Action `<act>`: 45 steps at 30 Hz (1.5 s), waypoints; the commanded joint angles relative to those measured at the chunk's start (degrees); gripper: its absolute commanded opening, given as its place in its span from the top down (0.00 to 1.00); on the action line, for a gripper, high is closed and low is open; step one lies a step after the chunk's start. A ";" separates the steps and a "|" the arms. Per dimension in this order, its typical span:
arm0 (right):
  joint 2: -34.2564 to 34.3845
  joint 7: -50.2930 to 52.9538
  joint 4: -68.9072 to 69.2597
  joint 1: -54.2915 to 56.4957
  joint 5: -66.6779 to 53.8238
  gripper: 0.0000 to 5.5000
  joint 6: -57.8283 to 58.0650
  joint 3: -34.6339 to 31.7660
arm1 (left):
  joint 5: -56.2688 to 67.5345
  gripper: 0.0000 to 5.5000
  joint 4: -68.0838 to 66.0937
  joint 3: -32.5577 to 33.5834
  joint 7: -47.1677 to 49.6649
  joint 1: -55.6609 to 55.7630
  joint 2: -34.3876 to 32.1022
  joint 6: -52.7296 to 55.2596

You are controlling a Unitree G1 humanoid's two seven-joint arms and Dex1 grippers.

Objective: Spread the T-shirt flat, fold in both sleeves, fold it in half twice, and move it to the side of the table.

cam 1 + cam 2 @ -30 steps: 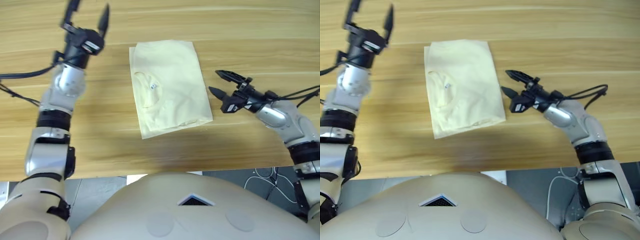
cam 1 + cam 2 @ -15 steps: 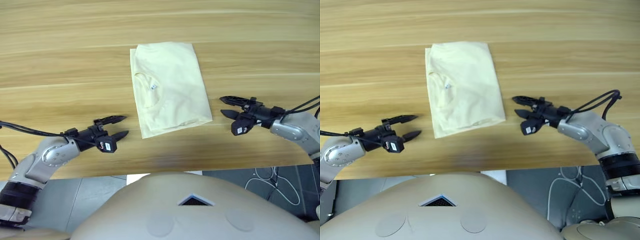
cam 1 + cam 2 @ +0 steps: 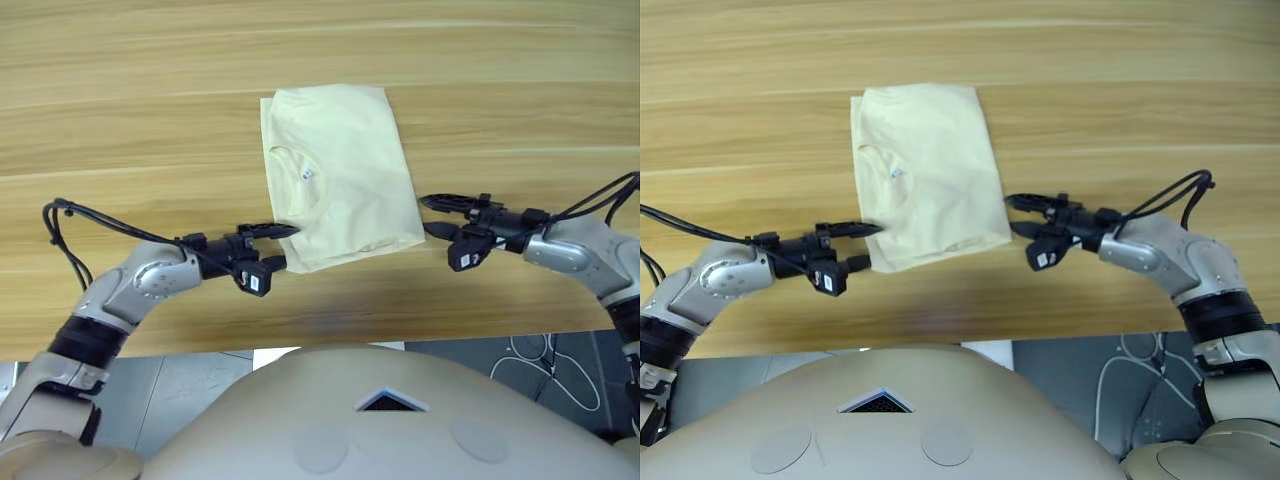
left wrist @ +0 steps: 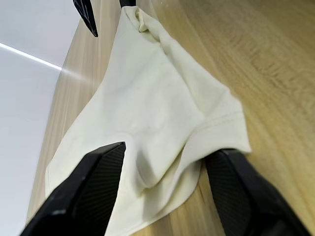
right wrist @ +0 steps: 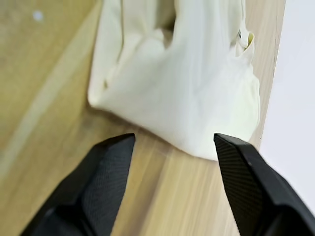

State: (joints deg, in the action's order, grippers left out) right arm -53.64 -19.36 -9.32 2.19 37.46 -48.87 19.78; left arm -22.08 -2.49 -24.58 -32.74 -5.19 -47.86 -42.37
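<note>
left eye view: t-shirt point(image 3: 345, 175) lengthwise near-to-far

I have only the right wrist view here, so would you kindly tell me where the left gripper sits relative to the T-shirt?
Observer: The left gripper is open, its fingers on either side of the T-shirt at its near left corner.
Operator: Thank you. And where does my right gripper sit, seen from above?
Observer: The right gripper is open, close beside the near right corner; whether it touches, I cannot tell.
Operator: How does the whole shirt lie?
Observer: Folded into a rectangle, slightly askew, near the middle of the table.
</note>
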 commanded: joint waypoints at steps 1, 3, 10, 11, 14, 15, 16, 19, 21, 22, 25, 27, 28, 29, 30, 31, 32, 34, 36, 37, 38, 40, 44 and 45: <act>-0.59 -2.59 1.47 -2.13 -1.32 0.46 -0.28 0.75 | -3.87 0.47 -3.11 -2.73 -3.10 -1.34 -0.53 1.35; -0.33 -3.10 1.84 -2.32 -1.83 0.46 -0.40 0.90 | -3.85 0.47 -3.19 -3.29 -3.24 -0.98 -0.07 1.09; 0.16 -4.28 0.95 -1.39 -2.57 0.46 -0.99 1.67 | -3.42 0.47 -3.93 -4.37 -3.28 -0.85 0.03 -0.41; 0.23 -4.33 0.91 -1.39 -2.60 0.46 -1.05 1.72 | -3.26 0.47 -4.12 -4.48 -3.33 -0.81 0.02 -0.63; 0.72 -4.07 -0.31 -0.78 -2.24 0.49 -1.12 1.80 | -3.13 0.54 -6.00 -5.24 -3.39 -0.23 0.80 -1.31; 0.83 -3.95 -0.75 -0.51 -2.20 0.53 -1.19 1.74 | -3.03 0.58 -6.44 -5.47 -3.41 -0.21 1.00 -1.43; 0.89 -3.86 -1.09 -0.35 -2.20 0.56 -1.28 1.64 | -2.91 0.61 -6.68 -5.68 -3.52 -0.25 1.08 -1.57; 1.13 -3.77 -1.85 -0.03 -2.28 0.66 -1.68 1.62 | -2.58 0.72 -7.12 -6.19 -3.70 -0.21 1.13 -2.01; 1.33 -3.78 -2.22 0.14 -2.29 0.72 -1.97 1.68 | -2.45 0.77 -7.50 -6.44 -3.59 -0.04 1.08 -2.12; 1.39 -3.81 -2.25 0.13 -2.32 0.76 -2.08 1.68 | -2.45 0.80 -7.71 -6.49 -3.53 0.03 1.05 -2.18; 1.84 -3.95 -2.39 0.02 -2.47 0.87 -2.43 1.77 | -2.81 0.87 -9.42 -6.19 -2.74 1.02 1.90 -2.19; 2.16 -4.12 -2.55 0.14 -2.66 0.95 -2.71 2.11 | -2.68 0.92 -10.06 -5.93 -2.14 1.30 2.36 -2.48; 2.29 -4.18 -2.58 0.19 -2.77 0.97 -2.81 2.26 | -2.57 0.93 -10.17 -5.86 -2.05 1.29 2.44 -2.63; 2.41 -4.22 -2.62 0.25 -2.82 0.97 -2.91 2.41 | -2.48 0.95 -10.24 -5.80 -1.98 1.23 2.48 -2.71; 2.59 -4.24 -2.67 0.35 -2.91 0.97 -3.05 2.58 | -2.34 0.97 -10.29 -5.69 -1.87 0.98 2.43 -2.72; 2.79 -4.23 -2.67 0.42 -3.04 0.98 -3.18 2.70 | -1.80 0.99 -10.27 -5.37 -1.64 0.53 2.31 -2.66; 3.00 -4.18 -2.58 0.40 -3.30 0.98 -3.28 2.72 | -1.11 0.99 -10.19 -4.97 -1.42 0.09 2.11 -2.68; 3.58 -3.67 -1.96 0.03 -4.04 0.98 -3.44 2.35 | 3.06 1.00 -10.17 -3.66 -0.97 -0.64 2.21 -3.88; 4.07 -3.25 -0.87 -0.84 -6.55 0.98 -3.42 1.58 | 8.80 1.00 -10.98 -3.38 -2.08 -0.77 2.90 -5.11; 4.27 -2.99 -0.28 -1.45 -8.59 0.98 -3.39 1.05 | 10.54 1.00 -12.27 -3.35 -2.55 -0.57 3.29 -5.93; 4.41 -2.67 0.46 -2.65 -11.18 0.98 -3.36 0.41 | 11.59 1.00 -14.17 -3.28 -2.96 -0.07 3.65 -6.79; 4.25 -2.13 1.95 -5.18 -14.91 0.98 -3.02 -1.12 | 15.13 1.00 -15.76 -3.22 -4.45 -0.66 3.50 -8.70; 3.38 -1.63 5.25 -11.44 -18.91 0.98 -1.29 -4.44 | 20.56 1.00 -12.03 -0.74 -3.33 -6.50 3.14 -8.77; 3.43 -1.54 6.10 -12.54 -19.71 0.98 -1.11 -5.26 | 20.95 1.00 -11.35 -0.16 -3.10 -7.19 3.40 -8.28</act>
State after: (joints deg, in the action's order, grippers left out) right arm -49.80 -21.22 -5.11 -8.86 19.55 -50.95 16.39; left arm -0.24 -14.16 -25.28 -35.48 -10.43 -44.17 -52.36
